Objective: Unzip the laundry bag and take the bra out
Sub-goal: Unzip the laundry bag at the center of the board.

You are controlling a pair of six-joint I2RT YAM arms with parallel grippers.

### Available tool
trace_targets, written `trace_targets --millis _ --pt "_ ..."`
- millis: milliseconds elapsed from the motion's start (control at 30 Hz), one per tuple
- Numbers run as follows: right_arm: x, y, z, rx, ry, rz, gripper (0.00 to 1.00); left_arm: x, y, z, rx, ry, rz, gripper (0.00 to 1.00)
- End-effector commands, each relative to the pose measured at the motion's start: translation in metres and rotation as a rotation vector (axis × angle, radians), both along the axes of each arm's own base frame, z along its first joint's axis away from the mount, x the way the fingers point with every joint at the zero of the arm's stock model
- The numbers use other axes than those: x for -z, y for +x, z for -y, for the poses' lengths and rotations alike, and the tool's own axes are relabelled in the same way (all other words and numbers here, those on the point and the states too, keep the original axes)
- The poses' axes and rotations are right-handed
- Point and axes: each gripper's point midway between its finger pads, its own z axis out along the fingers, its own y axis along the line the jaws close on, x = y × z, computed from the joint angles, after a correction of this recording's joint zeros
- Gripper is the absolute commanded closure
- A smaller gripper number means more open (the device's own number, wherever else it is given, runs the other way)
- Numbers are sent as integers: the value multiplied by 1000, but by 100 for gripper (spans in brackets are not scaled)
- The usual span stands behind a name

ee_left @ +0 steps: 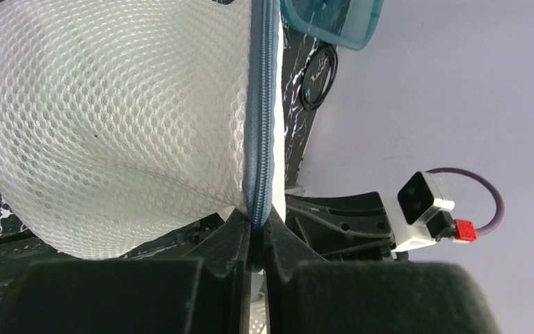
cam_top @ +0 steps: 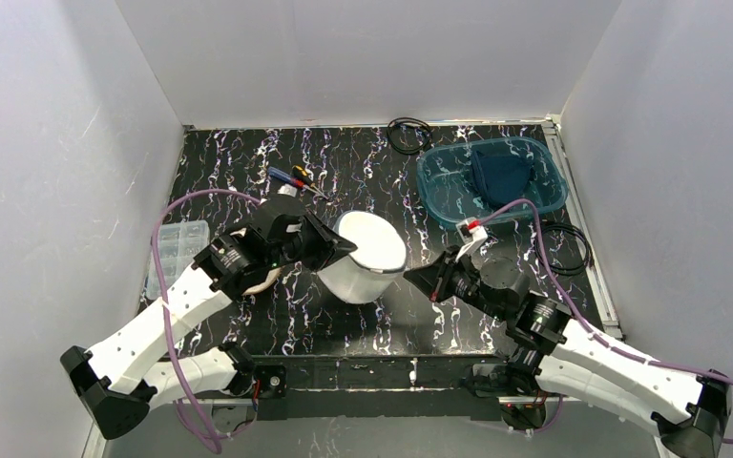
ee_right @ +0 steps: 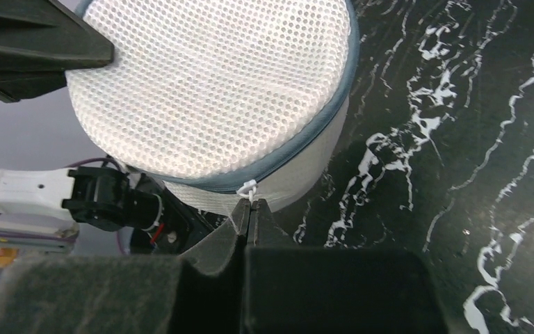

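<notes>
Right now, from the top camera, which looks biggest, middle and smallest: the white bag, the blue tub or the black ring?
1. Blue tub
2. White bag
3. Black ring
None of them look alike in size.

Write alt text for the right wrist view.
The right gripper has its fingers shut on the small white zipper pull of a round white mesh laundry bag with a blue-grey zipper, over a black marbled table.
</notes>
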Motion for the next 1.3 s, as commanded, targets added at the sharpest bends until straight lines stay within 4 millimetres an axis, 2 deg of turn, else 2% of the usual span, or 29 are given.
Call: trace_targets --millis 0,133,367,700,767,833,933,1000,1100,1267 --pt "12 3 21 48 -120 26 99 -3 -4 10 109 -20 60 100" --pt "9 -8 20 -30 -147 63 99 15 -2 14 158 -4 52 100" --pt "13 -21 10 -134 -148 72 99 62 6 21 272 -34 18 100" --pt "35 -19 -6 -140 -94 5 99 90 21 29 359 31 60 99" --pt "38 -18 -8 -136 -85 -9 99 92 20 28 353 27 63 90" --pt "41 -18 -9 -130 -73 -22 99 95 17 24 345 31 59 75" --pt "43 -18 -10 -123 -56 -36 99 100 9 14 320 45 53 46" --pt "44 -20 -12 -127 -45 -48 99 103 3 5 292 60 45 32" --pt "45 -19 -15 -124 -28 -64 99 107 -9 -7 258 77 28 25" --pt "46 -25 -23 -162 0 -84 99 111 -32 -20 192 74 -8 24"
